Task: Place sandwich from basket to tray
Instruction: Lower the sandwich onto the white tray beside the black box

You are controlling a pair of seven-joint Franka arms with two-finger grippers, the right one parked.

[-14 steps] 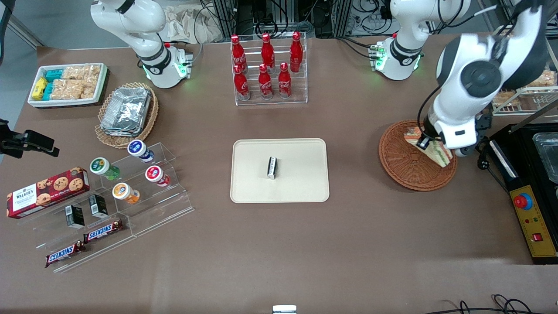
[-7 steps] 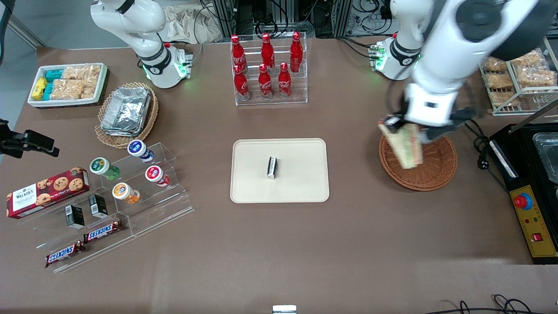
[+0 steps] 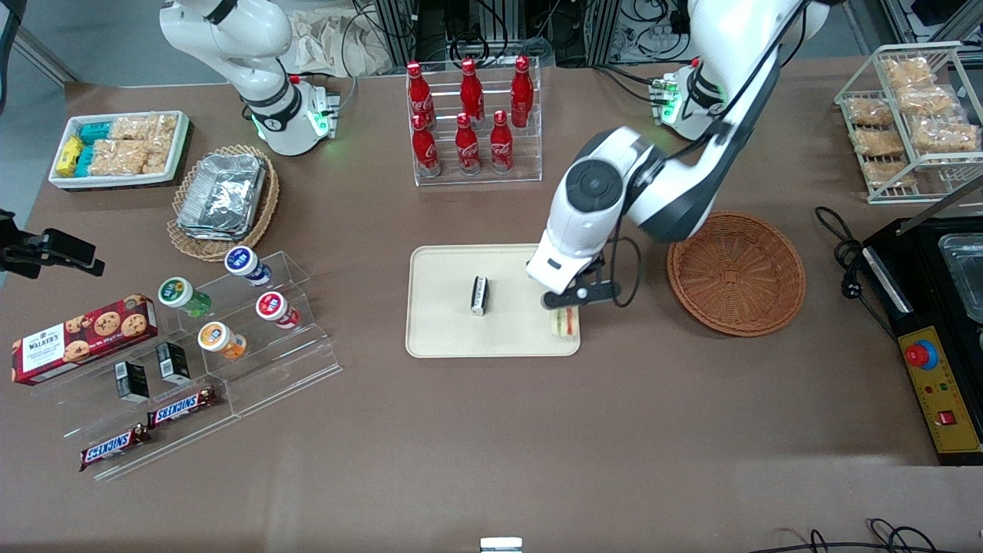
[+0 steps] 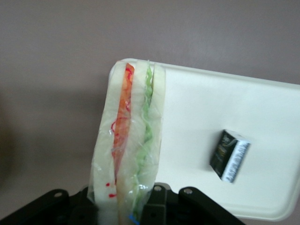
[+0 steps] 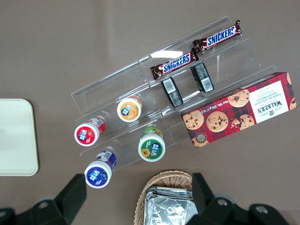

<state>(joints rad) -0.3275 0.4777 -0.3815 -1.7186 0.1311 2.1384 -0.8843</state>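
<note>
My left gripper (image 3: 567,306) hangs over the corner of the beige tray (image 3: 445,330) that is nearest the basket and the front camera. It is shut on the wrapped sandwich (image 3: 564,322), a white wedge with orange-red and green layers. In the left wrist view the sandwich (image 4: 129,145) stands between the black fingers (image 4: 161,208), its tip over the tray's corner (image 4: 197,98). The reddish-brown wicker basket (image 3: 736,273) lies beside the tray toward the working arm's end, with nothing in it.
A small black-and-white packet (image 3: 478,295) lies in the middle of the tray. A clear rack of red cola bottles (image 3: 470,123) stands farther from the camera. Acrylic steps with cups and snack bars (image 3: 223,338) lie toward the parked arm's end; a black machine (image 3: 933,322) sits past the basket.
The gripper lifted the sandwich out of the basket and carried it sideways to the tray's near corner. The basket is left with nothing in it.
</note>
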